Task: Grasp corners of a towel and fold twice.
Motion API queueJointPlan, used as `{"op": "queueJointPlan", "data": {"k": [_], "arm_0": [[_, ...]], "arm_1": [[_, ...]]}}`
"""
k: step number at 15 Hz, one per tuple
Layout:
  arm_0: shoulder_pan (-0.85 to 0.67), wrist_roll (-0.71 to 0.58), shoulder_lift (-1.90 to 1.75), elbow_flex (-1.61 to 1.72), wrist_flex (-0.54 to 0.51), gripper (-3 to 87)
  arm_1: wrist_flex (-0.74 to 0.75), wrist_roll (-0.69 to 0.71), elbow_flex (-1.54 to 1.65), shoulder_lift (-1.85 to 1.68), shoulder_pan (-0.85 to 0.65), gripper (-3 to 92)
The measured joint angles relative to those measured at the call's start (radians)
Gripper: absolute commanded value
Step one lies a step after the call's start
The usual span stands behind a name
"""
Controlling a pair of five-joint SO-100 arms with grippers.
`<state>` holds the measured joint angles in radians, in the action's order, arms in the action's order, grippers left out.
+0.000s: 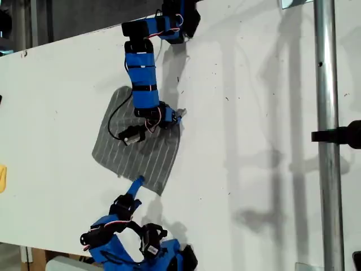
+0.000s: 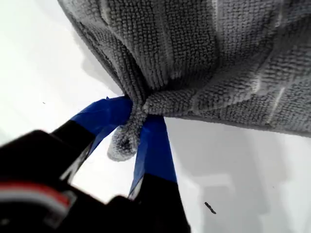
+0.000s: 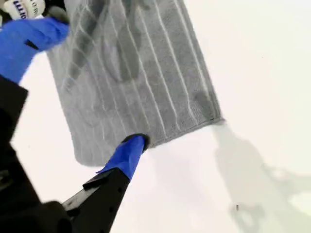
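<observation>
White table (image 1: 259, 113) carries the towel (image 1: 138, 149), lying flat toward the exterior view's left. My first gripper (image 2: 131, 127) pinches one corner (image 2: 122, 143) (bunched tight); my second gripper (image 3: 131, 148) is spread at the towel's edge.

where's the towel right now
The towel lies on the white table, left of centre in the exterior view, between the two arms; my first gripper pinches one corner and my second gripper sits at its near edge.
</observation>
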<state>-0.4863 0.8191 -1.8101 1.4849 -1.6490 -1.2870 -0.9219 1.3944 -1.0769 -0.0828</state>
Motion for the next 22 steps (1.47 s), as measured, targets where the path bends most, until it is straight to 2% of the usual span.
{"op": "queueJointPlan", "data": {"k": [5, 12, 15, 17, 19, 22], "arm_0": [[-0.023, -0.017, 0.023, 0.055, 0.052, 44.3], [-0.1, -0.015, 0.058, 0.374, 0.325, 34.2], [-0.098, 0.014, 0.14, 0.42, 0.414, 38.0], [-0.098, 0.029, 0.195, 0.42, 0.445, 37.2], [-0.097, 0.025, 0.245, 0.42, 0.476, 34.4], [-0.095, 0.02, 0.393, 0.413, 0.5, 22.8]], "arm_1": [[0.003, -0.011, 0.0, 0.0, 0.009, -0.2], [0.005, -0.026, 0.003, 0.0, 0.02, -0.2], [0.005, -0.026, 0.003, 0.0, 0.023, -0.2], [0.005, -0.026, 0.003, 0.0, 0.023, -0.2], [0.005, -0.026, 0.003, -0.002, 0.023, -0.2], [0.008, -0.026, 0.009, -0.005, 0.029, -0.2]]}}
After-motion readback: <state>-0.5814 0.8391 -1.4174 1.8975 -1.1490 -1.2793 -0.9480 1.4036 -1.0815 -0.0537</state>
